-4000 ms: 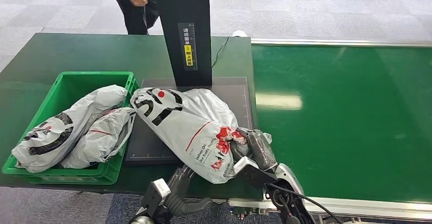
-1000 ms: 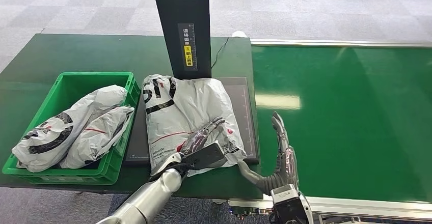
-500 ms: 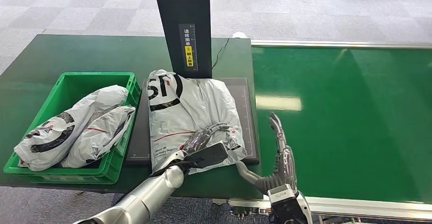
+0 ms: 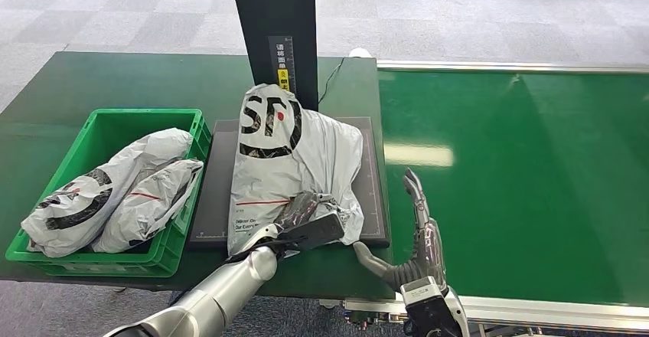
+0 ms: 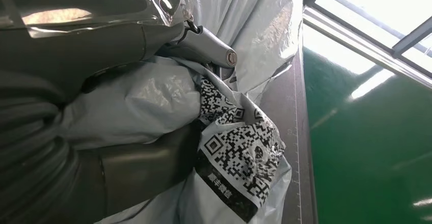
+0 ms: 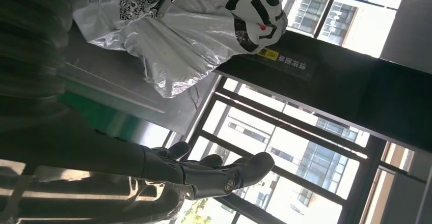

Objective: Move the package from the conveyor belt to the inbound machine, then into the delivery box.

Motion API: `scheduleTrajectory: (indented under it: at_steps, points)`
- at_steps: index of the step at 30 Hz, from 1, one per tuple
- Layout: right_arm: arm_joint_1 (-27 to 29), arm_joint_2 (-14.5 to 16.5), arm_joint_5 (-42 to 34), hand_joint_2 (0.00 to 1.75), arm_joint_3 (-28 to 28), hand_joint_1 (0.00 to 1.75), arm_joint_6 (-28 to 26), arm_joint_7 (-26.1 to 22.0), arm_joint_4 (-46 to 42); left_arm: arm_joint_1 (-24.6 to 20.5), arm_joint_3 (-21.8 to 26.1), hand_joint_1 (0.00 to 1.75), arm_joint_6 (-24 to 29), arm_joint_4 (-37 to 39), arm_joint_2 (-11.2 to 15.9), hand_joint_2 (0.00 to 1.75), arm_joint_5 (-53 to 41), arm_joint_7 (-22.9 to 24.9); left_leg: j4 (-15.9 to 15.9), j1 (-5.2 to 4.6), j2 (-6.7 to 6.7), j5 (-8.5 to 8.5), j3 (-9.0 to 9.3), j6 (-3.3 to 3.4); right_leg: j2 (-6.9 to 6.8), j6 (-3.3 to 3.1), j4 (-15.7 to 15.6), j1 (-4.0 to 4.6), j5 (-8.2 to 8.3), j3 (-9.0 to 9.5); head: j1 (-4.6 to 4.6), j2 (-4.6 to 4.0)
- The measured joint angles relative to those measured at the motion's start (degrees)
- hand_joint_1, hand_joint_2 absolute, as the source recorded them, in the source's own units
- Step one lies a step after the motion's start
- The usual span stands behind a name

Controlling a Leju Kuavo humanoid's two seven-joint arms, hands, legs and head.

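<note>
Where the head view looks down, the package (image 4: 287, 161) sits on the dark scan plate of the inbound machine (image 4: 218, 191), its far end raised against the machine's black column (image 4: 274, 31), likely because the left hand (image 4: 302, 218) is gathering its near edge to carry it toward the delivery box (image 4: 107, 126), just beside the plate on the side away from the conveyor belt (image 4: 520, 176). Two other bags (image 4: 115, 191) already lie in that box. Right hand (image 4: 419, 222) stands upright at the plate's belt-side corner, fingers straight and slightly apart, touching nothing. Left wrist view: thumb (image 5: 209, 43) and palm are clamped on crumpled plastic near the QR label (image 5: 237, 152). Right wrist view: fingers (image 6: 224, 175) extended, holding nothing, well apart from the package (image 6: 173, 40).
</note>
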Motion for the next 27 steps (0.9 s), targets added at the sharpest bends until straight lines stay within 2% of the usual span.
scheduleTrajectory:
  at_steps: [17,20,22,24,25,27]
  points:
    - [-0.3,0.0,0.3,1.75,-0.1,0.00,0.1,0.0,0.4,-0.1,-0.2,1.75,0.4,0.2,0.1,1.75,0.2,0.1,0.0,0.00,0.00,0.00,0.00,0.00,0.00,0.00,0.0,0.00,0.00,0.02,0.00,0.00]
    - [-0.4,0.0,0.5,1.75,-0.1,0.00,0.4,0.0,0.6,0.4,0.1,1.75,1.4,-0.1,0.2,1.75,1.9,-1.8,0.0,0.00,0.01,0.00,0.01,0.00,0.00,0.00,0.0,0.00,0.00,0.01,0.00,0.00]
    - [-0.3,0.0,0.7,1.75,-0.1,0.00,0.4,0.1,0.6,1.5,1.0,1.75,2.5,-1.3,0.5,1.75,5.3,-5.0,0.0,0.00,0.02,0.00,-0.01,0.00,0.02,-0.01,0.0,0.00,0.01,-0.01,0.01,0.00]
    - [0.1,0.0,1.0,1.75,-0.2,0.00,-0.3,0.3,0.6,4.9,2.6,1.75,5.1,-6.4,1.8,1.75,13.9,-10.6,0.0,0.02,0.13,0.00,-0.03,-0.01,0.14,-0.03,0.0,0.02,0.02,-0.09,0.01,0.00]
    - [0.6,0.0,1.2,1.75,-0.3,0.00,-0.8,0.5,0.5,7.4,3.5,1.75,6.2,-11.7,3.0,1.75,20.4,-12.9,0.0,0.04,0.23,-0.01,-0.08,-0.02,0.25,-0.04,0.0,0.05,0.03,-0.20,0.01,0.00]
    - [2.4,0.0,1.3,1.75,-0.5,0.00,-1.5,0.7,0.0,11.7,6.6,1.75,5.8,-26.3,6.0,1.75,33.9,-14.0,0.0,0.09,0.35,-0.01,-0.27,-0.03,0.38,-0.07,0.1,0.10,0.04,-0.46,0.03,0.00]
